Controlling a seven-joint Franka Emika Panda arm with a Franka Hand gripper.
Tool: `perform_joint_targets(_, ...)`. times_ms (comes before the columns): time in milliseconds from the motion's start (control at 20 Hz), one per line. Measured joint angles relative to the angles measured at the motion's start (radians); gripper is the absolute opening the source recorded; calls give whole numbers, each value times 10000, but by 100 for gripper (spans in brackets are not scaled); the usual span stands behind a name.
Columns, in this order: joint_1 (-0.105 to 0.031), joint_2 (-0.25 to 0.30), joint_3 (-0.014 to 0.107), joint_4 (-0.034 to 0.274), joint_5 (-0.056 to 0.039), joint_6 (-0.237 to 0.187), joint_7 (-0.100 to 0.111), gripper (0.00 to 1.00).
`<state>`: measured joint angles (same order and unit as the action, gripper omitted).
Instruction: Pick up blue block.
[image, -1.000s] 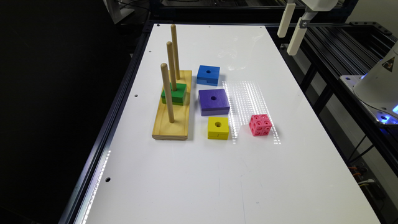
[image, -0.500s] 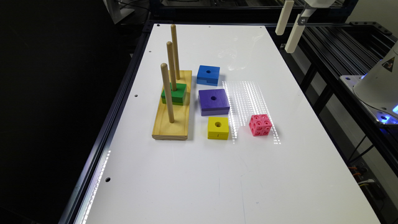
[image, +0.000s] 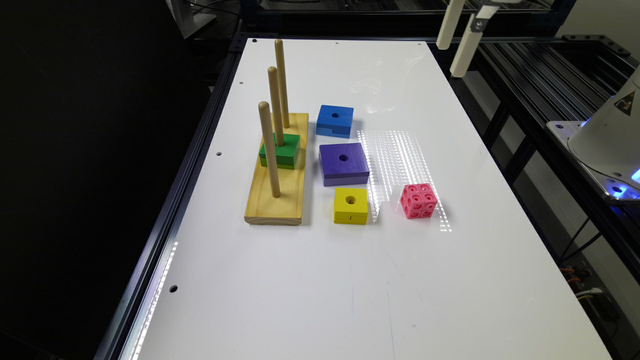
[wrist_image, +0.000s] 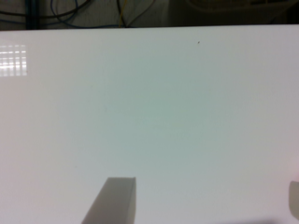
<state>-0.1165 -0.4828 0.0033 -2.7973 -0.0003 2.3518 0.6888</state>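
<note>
Resting flat, the rigid, likely light blue block (image: 334, 120) suits a side pinch; gripper (wrist_image: 205, 200) fingers spread wide

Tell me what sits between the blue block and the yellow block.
The purple block, in the exterior view: it lies in the row between the blue block and the yellow block, apart from both.

Purple block (image: 343, 163), yellow block (image: 350, 205), pink cube (image: 418, 200) on table (image: 350, 280).
</note>
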Motion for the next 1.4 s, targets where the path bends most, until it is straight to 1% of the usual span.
perform_joint_targets(150, -129, 388, -1, 298, 0, 39, -111, 100)
perform_joint_targets(300, -193, 880, -1, 599, 0, 273, -170, 100)
perform_joint_targets(450, -308, 1414, -5, 908, 0, 513, -280, 100)
perform_joint_targets(650, -448, 1875, -9, 1233, -1, 599, -422, 100)
perform_joint_targets(700, -542, 1947, -12, 1308, -24, 599, -495, 100)
perform_joint_targets(750, -664, 1992, -20, 1363, -29, 599, -624, 100)
perform_joint_targets(800, -830, 2043, -23, 1424, -29, 599, -796, 100)
perform_joint_targets(850, -964, 2081, -24, 1471, -29, 599, -935, 100)
perform_joint_targets(950, -1154, 2152, -23, 1558, -29, 599, -1131, 100)
perform_joint_targets(1000, -1210, 2194, -23, 1609, -29, 599, -1188, 100)
perform_joint_targets(1100, -1252, 2281, -20, 1701, -29, 599, -1219, 100)
perform_joint_targets(1200, -1253, 2365, -19, 1790, -29, 599, -1219, 100)
perform_joint_targets(1400, -1295, 2773, -19, 2244, -29, 600, -1232, 100)
